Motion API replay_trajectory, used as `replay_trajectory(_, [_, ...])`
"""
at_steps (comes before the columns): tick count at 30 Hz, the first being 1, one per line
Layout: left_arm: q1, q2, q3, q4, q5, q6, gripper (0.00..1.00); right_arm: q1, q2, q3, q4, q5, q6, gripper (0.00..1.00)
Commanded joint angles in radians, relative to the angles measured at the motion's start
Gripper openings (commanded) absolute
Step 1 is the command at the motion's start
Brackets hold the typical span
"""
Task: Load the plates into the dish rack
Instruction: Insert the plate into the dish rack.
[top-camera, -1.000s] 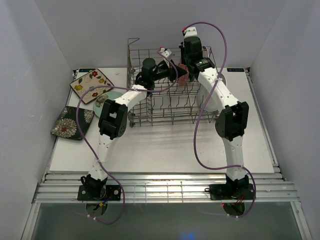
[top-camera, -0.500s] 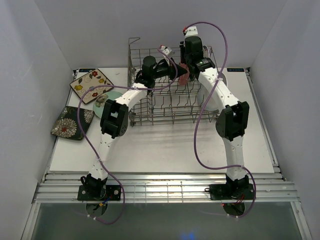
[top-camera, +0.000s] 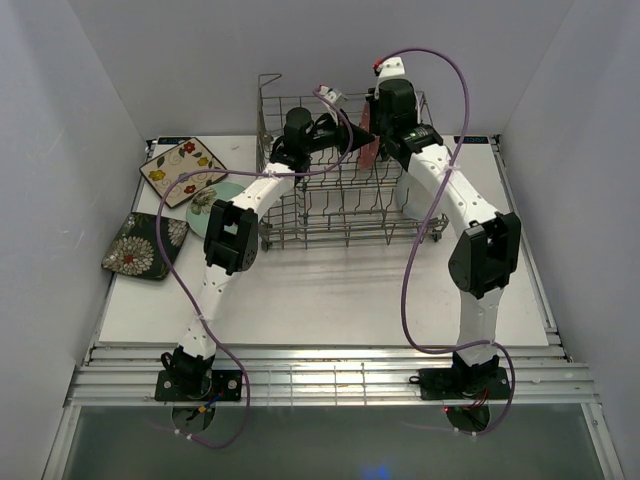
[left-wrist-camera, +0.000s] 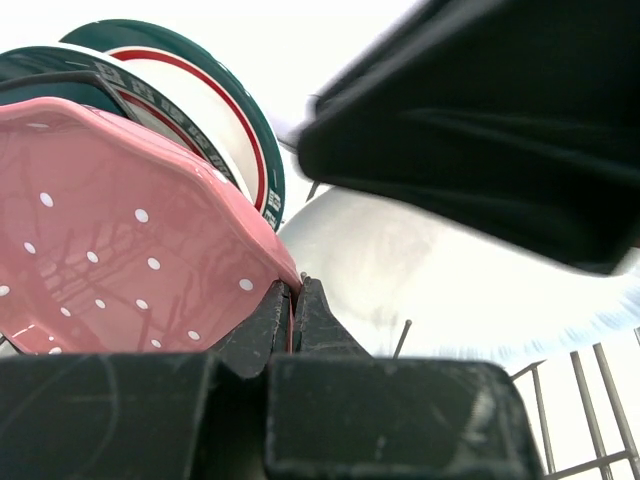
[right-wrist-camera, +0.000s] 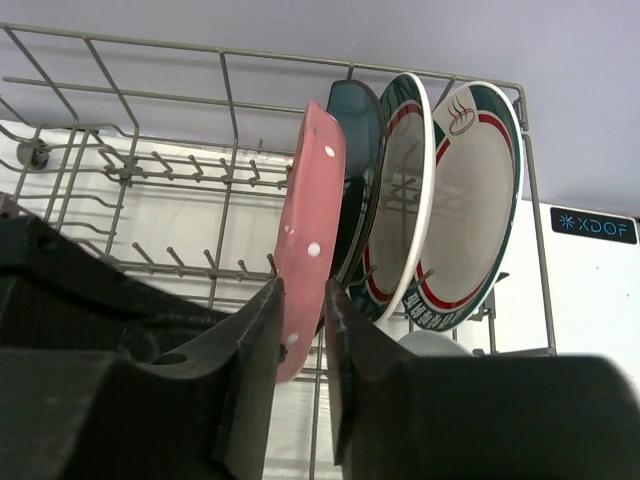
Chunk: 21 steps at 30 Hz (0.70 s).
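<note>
As the right arm has swung its elbow out to the right and raised its wrist, the right gripper (right-wrist-camera: 300, 300) now stands with jaws parted just clear of the lower rim of the pink dotted plate (right-wrist-camera: 310, 200), apparently no longer pinching it. The left gripper (left-wrist-camera: 293, 310) is clamped on that rim. We judge the plate handed over and nearly seated, upright toward the far right of the dish rack (top-camera: 300, 225).

Both wrist views show the dark teal square plate (right-wrist-camera: 355, 130) and two teal-and-red-rimmed plates (right-wrist-camera: 400, 200) racked just beside it. Only the top view shows the cream floral square plate (top-camera: 182, 170), mint round plate (top-camera: 228, 190) and dark floral square plate (top-camera: 140, 245) waiting on the desk (top-camera: 330, 300) at left.
</note>
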Motion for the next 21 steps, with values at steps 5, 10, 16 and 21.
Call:
replay_trajectory(5, [0.007, 0.125, -0.007, -0.035, -0.181, 0.031, 0.0, 0.011, -0.09, -0.075, 0.083, -0.023, 0.002, 0.18])
replay_trajectory(10, [0.007, 0.131, -0.004, -0.043, -0.242, 0.021, 0.0, 0.015, -0.097, -0.13, 0.109, -0.029, 0.008, 0.1])
replay_trajectory(16, [0.009, 0.153, 0.025, -0.063, -0.339, 0.011, 0.0, 0.017, -0.138, -0.246, 0.189, -0.041, 0.028, 0.08])
replay_trajectory(21, [0.008, 0.176, 0.055, -0.068, -0.37, 0.004, 0.0, 0.017, -0.139, -0.277, 0.209, -0.017, 0.032, 0.08])
